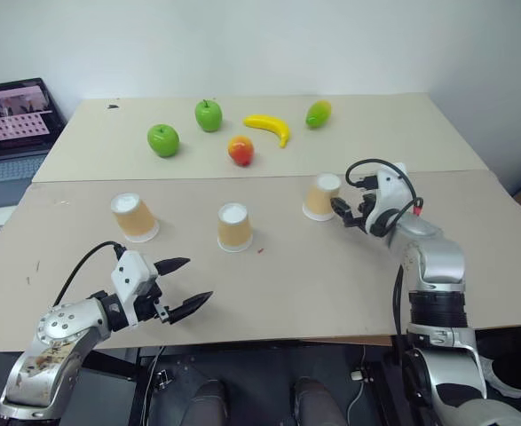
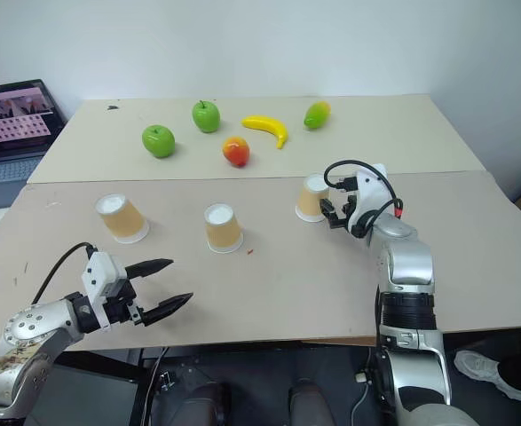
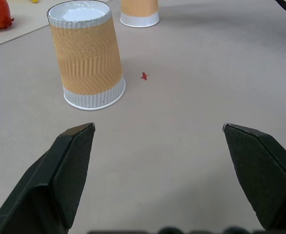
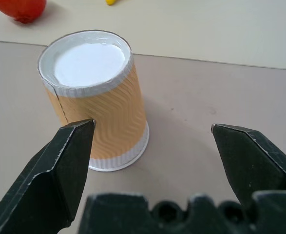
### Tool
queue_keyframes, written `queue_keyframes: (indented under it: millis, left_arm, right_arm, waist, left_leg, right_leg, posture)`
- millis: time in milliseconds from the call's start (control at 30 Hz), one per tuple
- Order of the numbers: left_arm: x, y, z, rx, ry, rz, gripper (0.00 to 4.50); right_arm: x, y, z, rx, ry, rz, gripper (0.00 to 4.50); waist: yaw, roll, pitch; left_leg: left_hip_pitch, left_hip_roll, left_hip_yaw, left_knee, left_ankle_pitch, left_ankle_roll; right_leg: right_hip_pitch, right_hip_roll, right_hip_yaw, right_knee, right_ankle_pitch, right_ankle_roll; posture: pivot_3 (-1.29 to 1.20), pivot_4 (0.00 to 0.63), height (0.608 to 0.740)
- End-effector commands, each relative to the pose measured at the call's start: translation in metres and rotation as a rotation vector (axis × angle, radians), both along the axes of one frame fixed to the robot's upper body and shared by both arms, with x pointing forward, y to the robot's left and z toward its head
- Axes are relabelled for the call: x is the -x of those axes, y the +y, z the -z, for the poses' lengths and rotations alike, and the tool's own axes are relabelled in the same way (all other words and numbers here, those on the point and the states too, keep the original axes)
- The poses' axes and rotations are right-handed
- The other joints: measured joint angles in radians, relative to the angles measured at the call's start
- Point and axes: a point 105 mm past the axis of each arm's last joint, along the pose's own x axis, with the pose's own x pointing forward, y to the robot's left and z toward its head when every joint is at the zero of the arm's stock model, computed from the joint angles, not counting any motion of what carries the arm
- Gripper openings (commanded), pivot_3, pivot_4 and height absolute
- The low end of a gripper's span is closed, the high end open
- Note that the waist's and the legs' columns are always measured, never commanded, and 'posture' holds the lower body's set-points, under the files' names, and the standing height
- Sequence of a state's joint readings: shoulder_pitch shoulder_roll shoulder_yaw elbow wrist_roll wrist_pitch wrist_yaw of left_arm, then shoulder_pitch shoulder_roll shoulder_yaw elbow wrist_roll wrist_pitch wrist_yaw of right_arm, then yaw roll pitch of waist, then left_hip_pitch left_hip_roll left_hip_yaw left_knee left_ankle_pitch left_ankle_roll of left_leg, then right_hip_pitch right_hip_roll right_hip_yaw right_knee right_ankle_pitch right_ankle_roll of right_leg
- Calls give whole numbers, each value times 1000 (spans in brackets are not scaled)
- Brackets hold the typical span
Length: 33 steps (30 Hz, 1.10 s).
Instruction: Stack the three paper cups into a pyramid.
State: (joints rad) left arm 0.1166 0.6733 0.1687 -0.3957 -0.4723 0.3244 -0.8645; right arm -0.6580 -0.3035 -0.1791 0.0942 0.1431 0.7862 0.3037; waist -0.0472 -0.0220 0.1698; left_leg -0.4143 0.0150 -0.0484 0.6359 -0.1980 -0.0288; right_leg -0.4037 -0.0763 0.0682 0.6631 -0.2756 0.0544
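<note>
Three paper cups are set upside down in a row across the near table (image 1: 473, 191), none stacked: the left cup (image 1: 135, 217), the middle cup (image 1: 234, 227) and the right cup (image 1: 322, 196). They stand well apart from one another.

The right gripper (image 4: 152, 129) is positioned just beside the right cup, its fingers spread wide; in the right wrist view the cup stands beyond the fingertips, off to one side, and no contact is seen. From the head views the fingertips are partly masked by the gripper body and black cable, so the gap to the cup cannot be judged there. The left gripper (image 1: 182, 286) is held over the near edge of the table, fingers apart and empty, with the middle cup ahead of it and clear of it.

On the far table, two green apples (image 1: 163, 139), a red-orange fruit (image 1: 240, 151), a banana (image 1: 269, 127) and a green-yellow fruit (image 1: 319, 113) are noted. A laptop (image 1: 11, 133) is cut off at the left edge; its screen content is not legible. A small red speck (image 3: 144, 75) lies near the middle cup. No brand, label or writing can be read on the cups.
</note>
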Motion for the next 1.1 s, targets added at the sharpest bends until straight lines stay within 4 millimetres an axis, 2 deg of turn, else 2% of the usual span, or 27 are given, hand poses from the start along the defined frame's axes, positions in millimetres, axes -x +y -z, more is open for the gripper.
queue_keyframes:
  millis: [33, 200, 467, 767, 1100]
  left_arm:
    - [2, -1, -10, -7, -57, 4, 4500]
    - [2, 0, -11, -8, -59, -2, 4500]
    - [1, 3, -13, -13, -66, -18, 4500]
    - [2, 6, -15, -22, -72, -33, 4500]
    - [4, 5, -15, -22, -72, -39, 4500]
  right_arm:
    - [-2, 7, -22, -14, -78, -42, 4474]
    - [-1, 11, -25, 17, -104, -69, 4474]
    - [-18, 21, -31, 32, -127, -73, 4474]
    - [-33, 46, -36, 19, -154, -120, 4474]
    - [-51, 58, -40, 34, -182, -126, 4474]
  waist:
    - [1, 0, 0]
    - [0, 0, 0]
    - [-2, 0, 0]
    - [-1, 0, 0]
    - [-4, 0, 0]
  left_leg:
    - [0, 0, 0, 0, 0, 0]
    - [0, 0, 0, 0, 0, 0]
    - [0, 0, 0, 0, 0, 0]
    - [0, 0, 0, 0, 0, 0]
    - [0, 0, 0, 0, 0, 0]
  right_leg:
    - [0, 0, 0, 0, 0, 0]
    - [0, 0, 0, 0, 0, 0]
    - [0, 0, 0, 0, 0, 0]
    - [0, 0, 0, 0, 0, 0]
    - [0, 0, 0, 0, 0, 0]
  posture:
    - [0, 150, 732]
    - [0, 150, 732]
    - [0, 150, 732]
    - [0, 150, 732]
    - [0, 150, 732]
